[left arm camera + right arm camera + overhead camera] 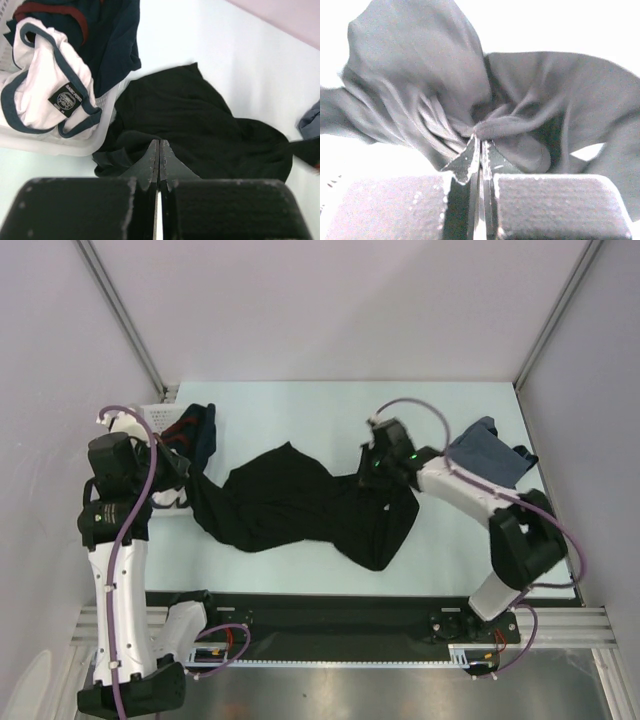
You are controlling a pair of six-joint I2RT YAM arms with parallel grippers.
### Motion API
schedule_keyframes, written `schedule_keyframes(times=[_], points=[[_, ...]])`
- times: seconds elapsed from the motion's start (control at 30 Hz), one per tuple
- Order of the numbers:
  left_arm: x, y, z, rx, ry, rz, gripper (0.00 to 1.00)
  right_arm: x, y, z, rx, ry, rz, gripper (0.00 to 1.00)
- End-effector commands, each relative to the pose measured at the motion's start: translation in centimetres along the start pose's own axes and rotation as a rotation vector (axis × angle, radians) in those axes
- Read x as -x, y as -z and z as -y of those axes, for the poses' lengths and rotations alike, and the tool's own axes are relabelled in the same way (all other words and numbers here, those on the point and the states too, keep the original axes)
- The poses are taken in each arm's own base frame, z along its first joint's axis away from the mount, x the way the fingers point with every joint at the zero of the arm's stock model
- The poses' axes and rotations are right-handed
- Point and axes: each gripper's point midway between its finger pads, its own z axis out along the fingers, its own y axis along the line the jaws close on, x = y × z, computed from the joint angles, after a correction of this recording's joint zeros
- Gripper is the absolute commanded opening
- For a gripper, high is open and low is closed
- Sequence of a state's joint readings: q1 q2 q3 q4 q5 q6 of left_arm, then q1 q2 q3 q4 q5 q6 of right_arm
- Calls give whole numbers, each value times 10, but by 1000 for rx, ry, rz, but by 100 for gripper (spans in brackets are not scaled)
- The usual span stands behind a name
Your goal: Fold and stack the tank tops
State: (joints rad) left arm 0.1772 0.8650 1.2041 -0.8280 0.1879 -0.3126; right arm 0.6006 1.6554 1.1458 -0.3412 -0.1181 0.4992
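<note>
The right hand (480, 146) is pinching shut on a bunched fold of the black tank top (300, 505), and the cloth is gathering into tight creases that are fanning out from its fingertips. The rest of that top is lying crumpled on the desk (300, 410), stretching away to the right hand's left and rising to the left hand (159, 150).

The left hand is closed tight as well, its fingertips holding up the left end of the black cloth, well above the desk. It may be nipping a hem there, but the fabric is reading too dark in the wrist view to be sure. Just to the left hand's left, a white basket (50, 145) is holding other clothes, with a white garment (45, 85) edged in dark trim on top.

The blue-grey tank top (482, 452) is lying in a heap to the right hand's right, beside its forearm, apart from the black one and not yet folded.

The black top is looking light, thin and limp, so it is likely going to sag and slide rather than keep any shape. A single pinch in mid-cloth is probably only dragging a bunch along. Taking it by two matching points, such as both shoulder straps or both hem corners, one per hand, and drawing them apart should be spreading it flat for folding.
</note>
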Motion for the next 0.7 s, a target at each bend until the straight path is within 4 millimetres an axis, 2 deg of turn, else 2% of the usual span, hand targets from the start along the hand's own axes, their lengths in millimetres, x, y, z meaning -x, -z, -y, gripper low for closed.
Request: schedule_keyframes(times=[0.0,0.07,0.1,0.13,0.17,0.23,0.3,0.33,0.37,0.4,0.47,0.57,0.6,0.67], points=[[17,0,4,-11,-28,28,0,118,97,-16,108,-12,320,0],[21,-2,4,1,-26,10,0,150,141,-20,145,-15,410,0],[25,1,6,-2,-27,15,0,158,154,-19,154,-19,435,0],[28,2,7,-4,-28,21,0,174,173,-7,142,-47,482,0],[33,5,9,-3,-29,35,0,178,190,-9,168,-43,503,0],[39,9,9,8,-29,51,0,187,210,10,149,-71,537,0],[52,18,5,51,-32,87,0,191,231,14,165,-71,566,0],[57,18,4,68,-33,89,0,194,240,26,148,-90,582,0],[60,21,1,92,-30,87,0,196,249,25,163,-89,593,0],[76,31,2,114,-33,132,0,198,256,25,170,-89,604,0],[92,38,2,139,-25,163,0,201,273,32,162,-97,625,0],[133,72,1,206,3,282,0,210,307,28,154,-88,679,0],[141,84,4,202,6,312,0,212,314,25,157,-84,694,0],[151,96,-5,272,21,324,0,208,329,16,169,-72,718,0]])
